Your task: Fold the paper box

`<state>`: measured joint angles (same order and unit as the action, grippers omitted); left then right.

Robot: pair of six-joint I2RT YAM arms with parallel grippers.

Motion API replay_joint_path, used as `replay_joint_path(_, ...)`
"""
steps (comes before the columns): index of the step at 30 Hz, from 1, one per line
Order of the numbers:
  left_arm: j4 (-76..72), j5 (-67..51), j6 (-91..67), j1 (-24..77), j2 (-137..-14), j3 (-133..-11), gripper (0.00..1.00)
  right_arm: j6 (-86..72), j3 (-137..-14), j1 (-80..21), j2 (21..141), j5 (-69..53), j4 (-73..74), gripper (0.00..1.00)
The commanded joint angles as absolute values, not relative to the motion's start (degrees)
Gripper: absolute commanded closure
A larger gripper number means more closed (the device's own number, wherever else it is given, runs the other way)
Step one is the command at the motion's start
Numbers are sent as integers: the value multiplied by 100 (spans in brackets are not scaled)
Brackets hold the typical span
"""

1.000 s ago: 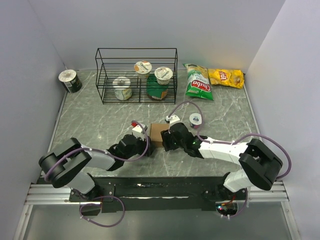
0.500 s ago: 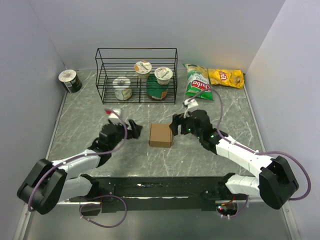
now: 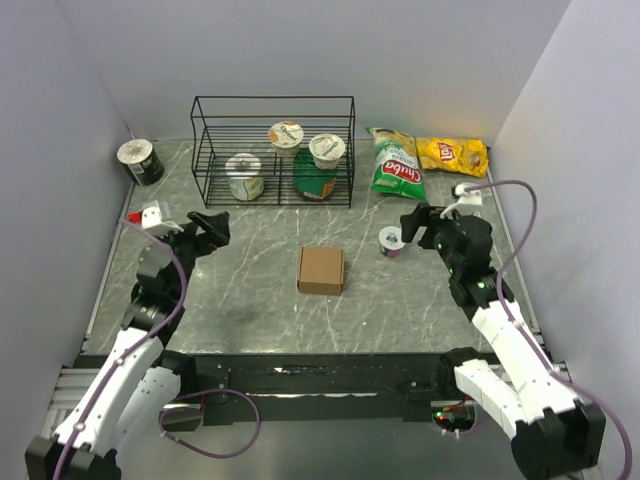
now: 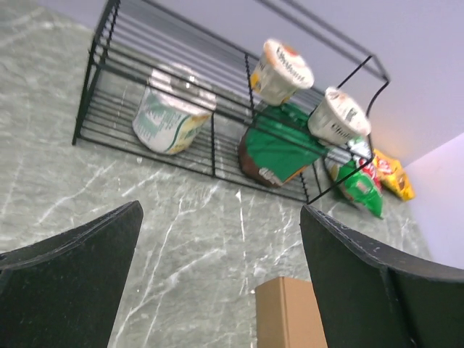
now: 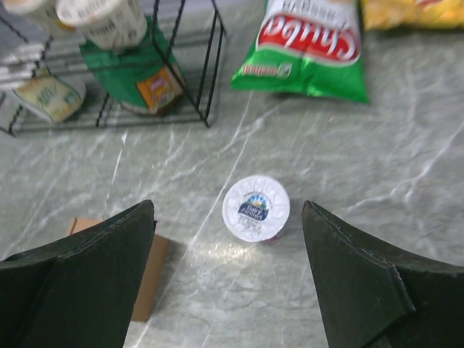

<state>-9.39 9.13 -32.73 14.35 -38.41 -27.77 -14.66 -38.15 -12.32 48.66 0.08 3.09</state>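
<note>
- Box (image 3: 321, 270) of plain brown cardboard, folded up into a small square, sits flat on the grey marbled counter (image 3: 250, 300) in the middle of the top view, with neither arm touching it.
- The left gripper (image 3: 211, 227) hovers at centre left of that view, well apart from the box, its jaws spread wide and holding nothing.
- The left wrist view shows only a corner of the box, at the bottom edge between the fingers.
- The right gripper (image 3: 413, 222) hangs at centre right, also wide open and empty, just beside a small foil-lidded cup (image 3: 391, 241) standing upright on the counter.
- In the right wrist view that cup lies between the two fingers but clear of both, with the box at lower left.
- A black wire rack (image 3: 273, 98) at upper centre holds three tubs (image 3: 244, 176) and a green packet (image 3: 315, 183).
- A green chip bag (image 3: 397, 165) and a yellow chip bag (image 3: 453, 155) lie at upper right; a can (image 3: 140, 162) sits at upper left.
</note>
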Motion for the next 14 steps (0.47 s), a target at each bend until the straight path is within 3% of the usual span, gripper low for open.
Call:
replay_joint_path(1, -18, 1177, -3314, 1415, -3507, -3163, 4, -1310, -3482, -1195, 4124, 641, 238, 11)
replay_joint_path(14, 325, 1239, -3270, 1415, -3867, -3533, 4, -1230, -3314, -1187, 3911, 888, 158, 10)
